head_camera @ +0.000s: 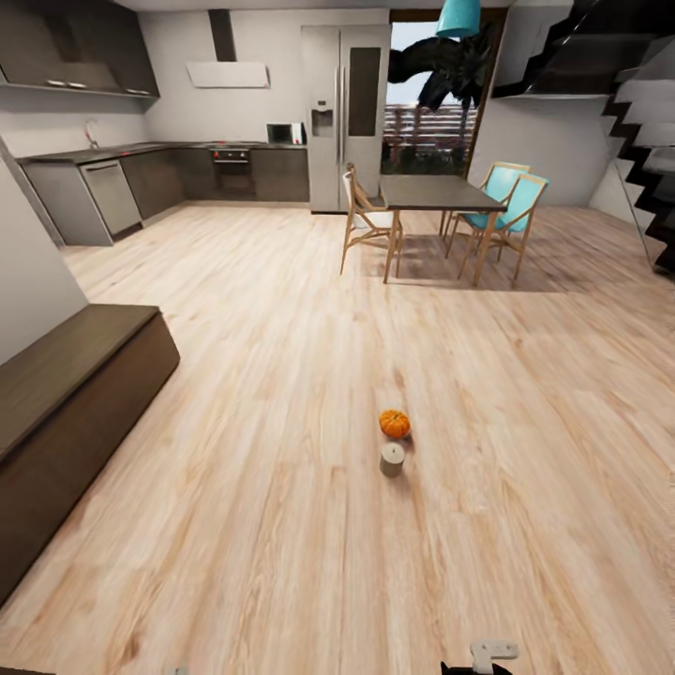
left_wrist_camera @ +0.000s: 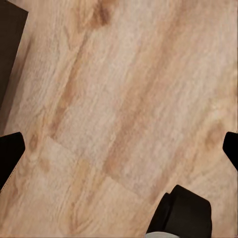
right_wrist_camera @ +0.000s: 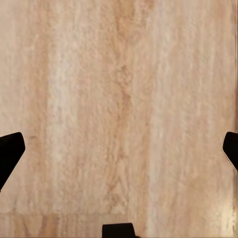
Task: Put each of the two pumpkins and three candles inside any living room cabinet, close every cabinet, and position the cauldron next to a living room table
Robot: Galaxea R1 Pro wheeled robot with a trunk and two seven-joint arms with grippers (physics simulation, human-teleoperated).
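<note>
1. Pale wood floor [head_camera: 281, 394] fills most of the head view, from the kitchen at the top down to the lower edge.
2. One pumpkin [head_camera: 395, 423] sits on the floor a little right of centre, in the lower half of the frame.
3. A candle [head_camera: 392, 458] stands upright just below the pumpkin in the frame, very close to it; contact cannot be told.
4. The cabinet [head_camera: 66, 412] runs along the left edge of the frame against the wall, well apart from both; its front looks closed.
5. A dining table [head_camera: 436, 193] with chairs stands at upper centre-right, a fridge [head_camera: 345, 112] behind it.
6. Left gripper [left_wrist_camera: 119, 146]: jaws released, dark tips at opposite frame edges, bare floor between.
7. Right gripper [right_wrist_camera: 119, 148]: jaws likewise spread wide over bare floor, holding nothing.
</note>
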